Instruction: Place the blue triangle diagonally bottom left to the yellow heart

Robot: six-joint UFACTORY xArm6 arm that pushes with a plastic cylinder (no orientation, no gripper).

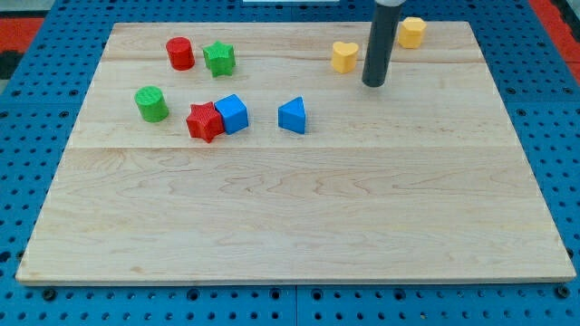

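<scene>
The blue triangle point(293, 116) lies on the wooden board a little above the view's middle. The yellow heart point(344, 56) lies near the view's top, up and to the right of the triangle. My tip point(374, 84) rests on the board just right of and slightly below the heart, apart from it, and well up and to the right of the blue triangle.
A yellow block point(411, 32) sits at the top right of the rod. A blue cube point(232, 114) touches a red star-like block point(206, 121) left of the triangle. A green cylinder point(151, 103), a red cylinder point(180, 53) and a green star point(219, 58) lie at the upper left.
</scene>
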